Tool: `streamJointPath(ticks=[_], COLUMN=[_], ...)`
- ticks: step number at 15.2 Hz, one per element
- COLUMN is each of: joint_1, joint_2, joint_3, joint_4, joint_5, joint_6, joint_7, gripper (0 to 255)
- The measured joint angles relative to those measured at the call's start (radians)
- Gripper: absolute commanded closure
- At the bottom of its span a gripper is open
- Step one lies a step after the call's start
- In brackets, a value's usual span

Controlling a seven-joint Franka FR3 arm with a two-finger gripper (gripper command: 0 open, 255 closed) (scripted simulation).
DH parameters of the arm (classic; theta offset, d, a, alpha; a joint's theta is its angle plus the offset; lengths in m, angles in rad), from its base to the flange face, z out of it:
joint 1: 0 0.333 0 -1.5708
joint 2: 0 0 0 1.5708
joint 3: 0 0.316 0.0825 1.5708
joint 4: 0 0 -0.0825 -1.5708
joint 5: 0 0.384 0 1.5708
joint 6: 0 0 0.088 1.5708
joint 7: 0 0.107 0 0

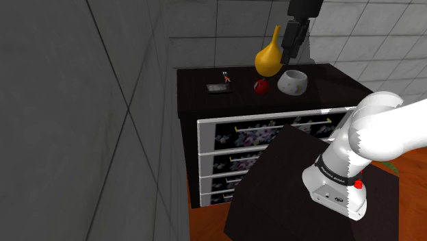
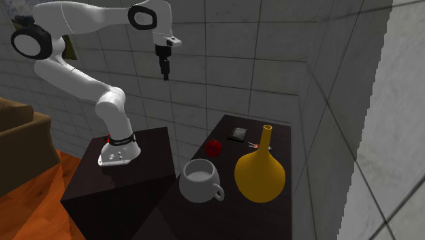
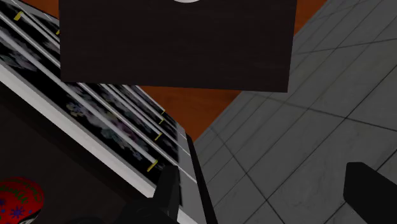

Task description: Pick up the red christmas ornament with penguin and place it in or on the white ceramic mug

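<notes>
A red ornament [image 1: 261,85] with a coloured pattern lies on the dark top of the dresser [image 1: 205,77], just beside the white mug [image 1: 293,81] on the shoulder view's left. In the second exterior view the ornament [image 2: 214,148] lies beyond the mug [image 2: 199,181]. My black gripper [image 1: 289,49] hangs high in the air above the dresser, well apart from both. In the wrist view the gripper [image 3: 270,197] is open with nothing between its fingers [image 3: 168,191], and the ornament [image 3: 16,200] lies off to one side of them.
A tall yellow vase [image 1: 269,58] stands behind the mug. A small dark card [image 1: 218,88] and a tiny orange figure [image 1: 226,77] lie further along the dresser top. Drawer fronts [image 1: 274,130] face the dark stand [image 1: 287,171]. Grey tiled walls enclose the corner.
</notes>
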Motion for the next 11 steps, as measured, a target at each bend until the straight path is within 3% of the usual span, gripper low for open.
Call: streamJointPath(ticks=[4,11], joint_1=[-0.007,-0.031], joint_2=[0.067,0.306], joint_3=[-0.024,-0.102], joint_4=[0.01,0.061], joint_5=[-0.035,-0.152], joint_6=[0.02,0.093], joint_7=[-0.043,-0.184], gripper=[0,0])
